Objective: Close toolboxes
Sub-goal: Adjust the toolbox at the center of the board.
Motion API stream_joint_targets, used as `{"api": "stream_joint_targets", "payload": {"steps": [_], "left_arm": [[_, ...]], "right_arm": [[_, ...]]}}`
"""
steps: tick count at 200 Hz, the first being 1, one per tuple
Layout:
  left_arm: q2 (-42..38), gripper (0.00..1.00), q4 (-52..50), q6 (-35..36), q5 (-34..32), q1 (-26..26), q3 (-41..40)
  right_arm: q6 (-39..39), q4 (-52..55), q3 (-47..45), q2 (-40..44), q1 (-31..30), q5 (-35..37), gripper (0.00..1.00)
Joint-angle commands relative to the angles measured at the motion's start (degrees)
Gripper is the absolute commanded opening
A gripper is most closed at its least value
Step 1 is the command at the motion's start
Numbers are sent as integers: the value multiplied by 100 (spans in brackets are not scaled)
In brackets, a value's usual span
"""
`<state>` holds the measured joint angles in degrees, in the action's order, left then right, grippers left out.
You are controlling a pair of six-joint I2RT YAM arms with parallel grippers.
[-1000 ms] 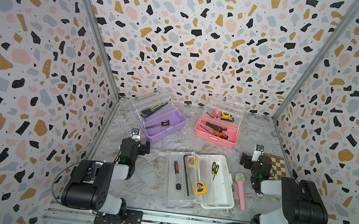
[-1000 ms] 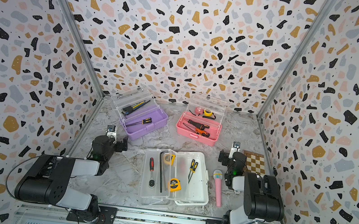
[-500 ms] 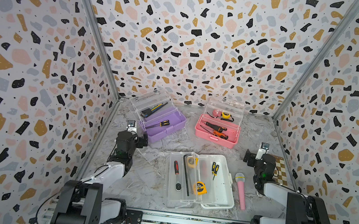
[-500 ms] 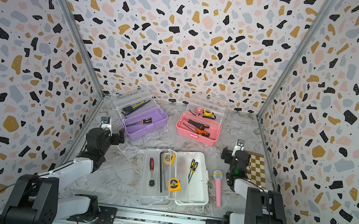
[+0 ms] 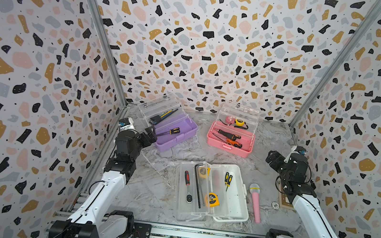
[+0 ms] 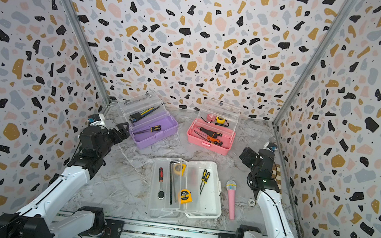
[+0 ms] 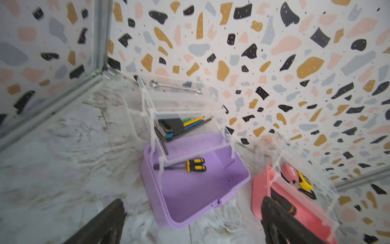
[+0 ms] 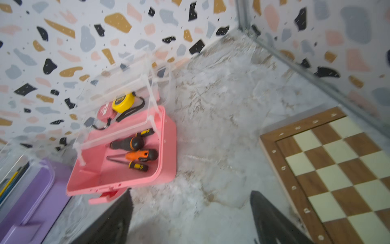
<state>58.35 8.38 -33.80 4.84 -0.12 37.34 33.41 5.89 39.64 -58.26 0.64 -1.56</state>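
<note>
We see a marbled table [image 5: 157, 190] boxed by terrazzo-print walls [image 5: 207, 39]. Since the earlier frame both arms have stretched forward; the left gripper [image 7: 192, 219] and right gripper [image 8: 191, 215] stand apart, empty.

Pink toy microphone [image 5: 255, 201] flat on marble tabletop [image 5: 147, 189]; checkered board [image 8: 329, 169] near wall, perhaps chessboard.

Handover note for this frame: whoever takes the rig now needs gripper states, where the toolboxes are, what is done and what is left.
Left gripper: open, empty, at the near corner of the purple toolbox.
Right gripper: open, empty, raised to the right of the pink toolbox.
Purple and pink boxes sit at the back, lids up, tools inside. White toolbox lies front centre, clear lid folded flat open.
Done: nothing closed.
Left: close all three lids.
</note>
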Motion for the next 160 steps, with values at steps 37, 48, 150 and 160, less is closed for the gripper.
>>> {"api": "stream_joint_targets", "payload": {"steps": [37,48,150,160], "left_arm": [[-601,99,-1708,-380,1012,-556,63],[-748,99,-1914,-326,1010,-674,-13],[-820,99,-1991,-180,1536,-946,-715],[-819,99,-1918,-199,1542,-946,-759]], "right_arm": [[-183,2856,825,-492,-511,-1678,65],[-297,3039,870,-518,-738,-1553,65],[-1225,3098,1655,-2184,-2143,-270,52],[-1265,3055,1725,-2353,-2239,-153,49]]}}
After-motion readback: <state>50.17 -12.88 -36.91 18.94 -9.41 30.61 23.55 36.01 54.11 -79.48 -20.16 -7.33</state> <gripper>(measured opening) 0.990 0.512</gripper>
